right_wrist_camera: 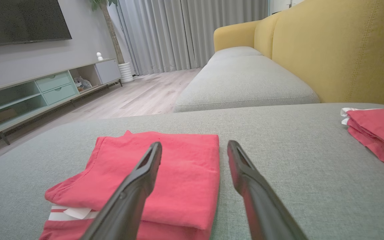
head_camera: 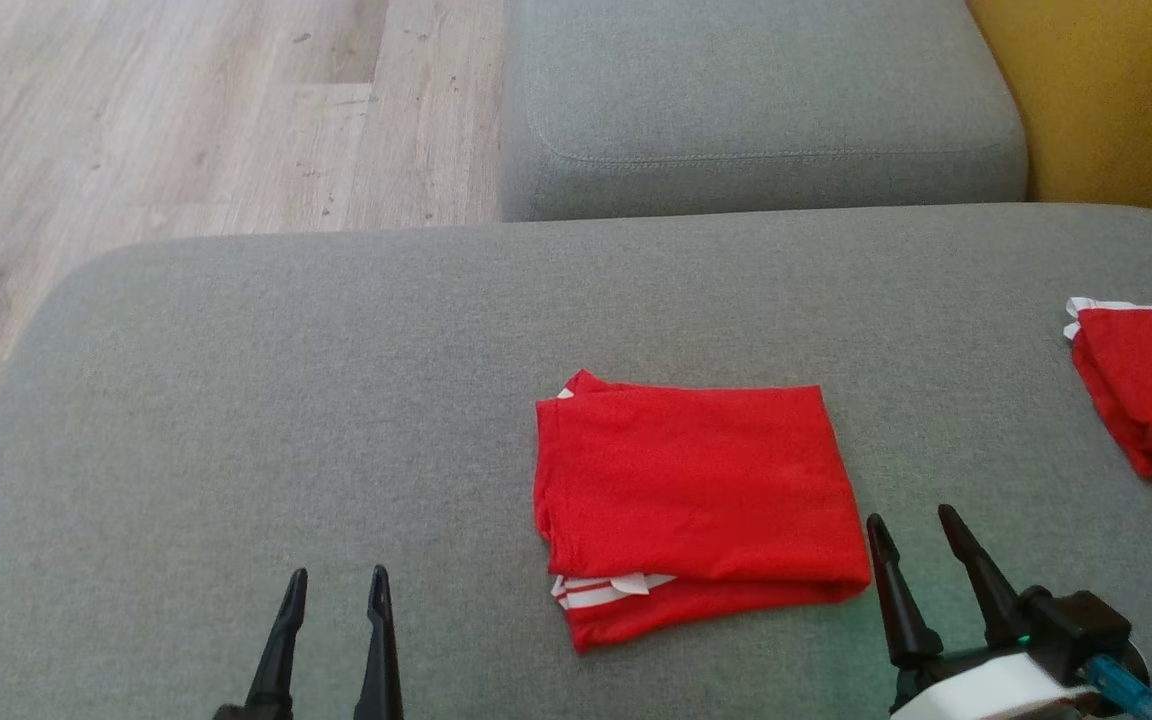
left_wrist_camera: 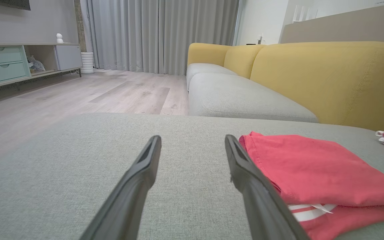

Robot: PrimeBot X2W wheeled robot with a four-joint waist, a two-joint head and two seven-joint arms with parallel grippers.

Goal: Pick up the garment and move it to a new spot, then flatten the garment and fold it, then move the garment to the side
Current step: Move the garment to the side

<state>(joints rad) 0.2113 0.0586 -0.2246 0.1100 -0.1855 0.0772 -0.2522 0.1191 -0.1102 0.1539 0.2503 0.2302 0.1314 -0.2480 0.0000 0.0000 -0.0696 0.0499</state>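
Note:
A red garment (head_camera: 691,490) with white stripes lies folded into a rectangle in the middle of the grey sofa cushion (head_camera: 236,420). The left wrist view has this garment (left_wrist_camera: 312,166) on its right, and in the right wrist view the garment (right_wrist_camera: 165,173) lies under and left of the fingers. My left gripper (head_camera: 336,580) stands open over bare cushion, well to the garment's left, nothing between its fingers. The right gripper (head_camera: 911,525) is open too, at the garment's near right corner, holding nothing. Both also show from their wrists: left gripper (left_wrist_camera: 192,140), right gripper (right_wrist_camera: 195,145).
A second folded red garment (head_camera: 1151,385) lies at the cushion's right edge. Beyond is another grey seat cushion (head_camera: 756,100) with a yellow backrest (head_camera: 1116,90). Wooden floor (head_camera: 136,120) lies to the left, with a low TV cabinet (right_wrist_camera: 45,90) across the room.

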